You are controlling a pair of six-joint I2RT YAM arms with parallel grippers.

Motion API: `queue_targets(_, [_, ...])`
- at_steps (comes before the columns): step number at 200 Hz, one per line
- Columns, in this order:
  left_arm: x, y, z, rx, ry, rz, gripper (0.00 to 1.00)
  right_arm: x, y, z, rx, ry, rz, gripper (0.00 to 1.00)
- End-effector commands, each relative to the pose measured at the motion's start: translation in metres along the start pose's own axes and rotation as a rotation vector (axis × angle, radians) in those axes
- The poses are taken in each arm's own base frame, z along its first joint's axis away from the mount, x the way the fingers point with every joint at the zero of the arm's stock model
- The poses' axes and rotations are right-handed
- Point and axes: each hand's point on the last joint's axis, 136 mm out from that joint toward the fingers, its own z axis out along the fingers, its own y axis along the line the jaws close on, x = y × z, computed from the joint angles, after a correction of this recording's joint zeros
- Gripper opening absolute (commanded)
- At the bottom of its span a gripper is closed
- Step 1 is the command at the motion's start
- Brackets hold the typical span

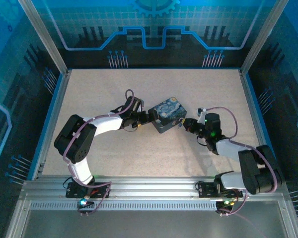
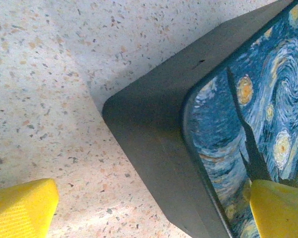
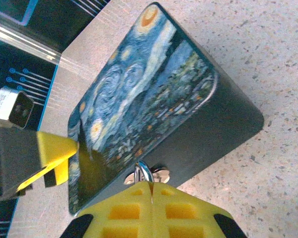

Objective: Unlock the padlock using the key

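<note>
- Flat on the pale, speckled stone-look surface (image 1: 139, 153): a dark-blue rectangular metal tin (image 1: 169, 114) with rounded corners, matte dark walls and a glossy lid printed with yellow-and-blue swirls.
- On the tin's dark side wall, seen from the right wrist: a tiny padlock (image 3: 143, 172), only its thin, shiny, curved silvery shackle showing, just beside a small bright metal hasp (image 3: 162, 173).
- Right hand (image 3: 151, 192) clenched, ribbed yellow pads pressed flat together with only a hairline seam, tips right at the shackle; cannot tell whether the thin dark key sits in that seam.
- Left hand (image 2: 154, 210) released and spread wide, straddling a tin corner: one blocky yellow finger (image 2: 21, 208) above the bare surface, the other above the lid.
</note>
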Motion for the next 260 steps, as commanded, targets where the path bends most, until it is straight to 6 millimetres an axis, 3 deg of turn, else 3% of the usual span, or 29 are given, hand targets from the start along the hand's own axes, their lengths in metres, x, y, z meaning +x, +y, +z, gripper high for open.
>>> queue_targets(1, [0.015,0.041,-0.004,-0.133,0.07,-0.028,0.99,0.004,0.005,-0.013,0.025,0.051,-0.054,0.0])
queue_targets(64, [-0.02,0.014,-0.027,-0.055,-0.027,0.012,0.99,0.031,0.037,-0.055,0.005,0.198,-0.088,0.0])
queue_targets(126, [-0.039,0.01,-0.086,-0.077,-0.187,0.078,0.99,0.075,0.04,-0.078,0.081,0.394,-0.09,0.0])
queue_targets(176, [-0.044,0.016,-0.13,-0.098,-0.319,0.129,0.99,0.115,0.031,-0.078,0.16,0.534,-0.109,0.0])
queue_targets(209, [-0.044,0.026,-0.14,-0.115,-0.337,0.122,0.99,0.132,0.025,-0.07,0.198,0.599,-0.131,0.0])
queue_targets(260, [-0.044,0.031,-0.146,-0.119,-0.346,0.113,0.99,0.139,0.022,-0.049,0.21,0.617,-0.146,0.0])
